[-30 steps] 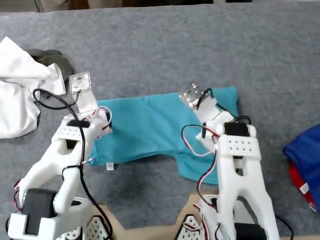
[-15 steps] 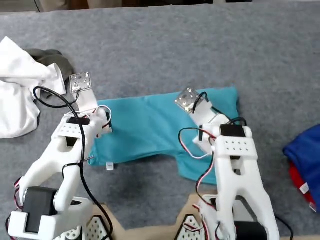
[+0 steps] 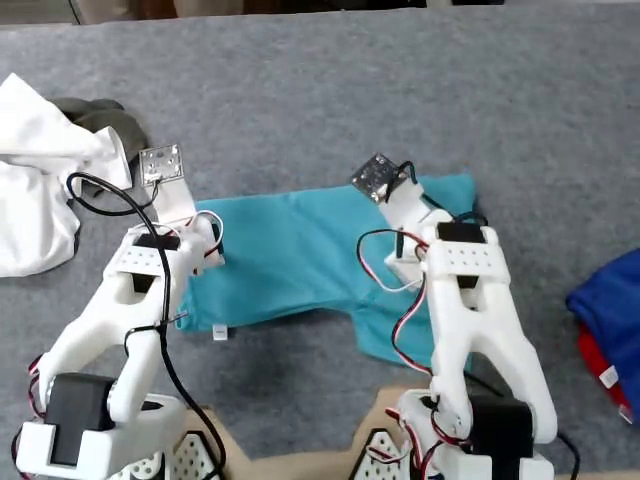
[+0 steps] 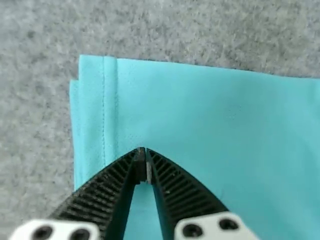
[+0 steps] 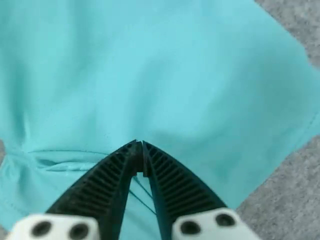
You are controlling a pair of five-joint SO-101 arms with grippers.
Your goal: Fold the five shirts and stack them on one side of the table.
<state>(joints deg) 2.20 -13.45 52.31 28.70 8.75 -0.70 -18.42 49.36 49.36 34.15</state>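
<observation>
The left gripper (image 4: pixel 142 167) is clenched tip to tip on the shirt (image 3: pixel 290 250), just inside its hemmed end. The right gripper (image 5: pixel 139 160) is clenched the same way near the shirt's other end, beside a creased seam. I cannot tell whether either has any cloth pinched. The shirt lies spread flat on the table (image 3: pixel 400 90), just past the arms' bases.

The likely risk is that the tips hold only the top layer, or nothing. A lift would then peel one ply or slip off, and the fold would land skewed. Uneven lifting by the two arms would twist the shirt.

A blue shirt (image 3: pixel 610 295) on a red one (image 3: pixel 600 370) lies off the shirt's right-gripper end. A white heap (image 3: pixel 35 190) and a dark cloth (image 3: pixel 105 118) lie off the hemmed end. Neither group touches the shirt, though a wide swing could snag the white heap.
</observation>
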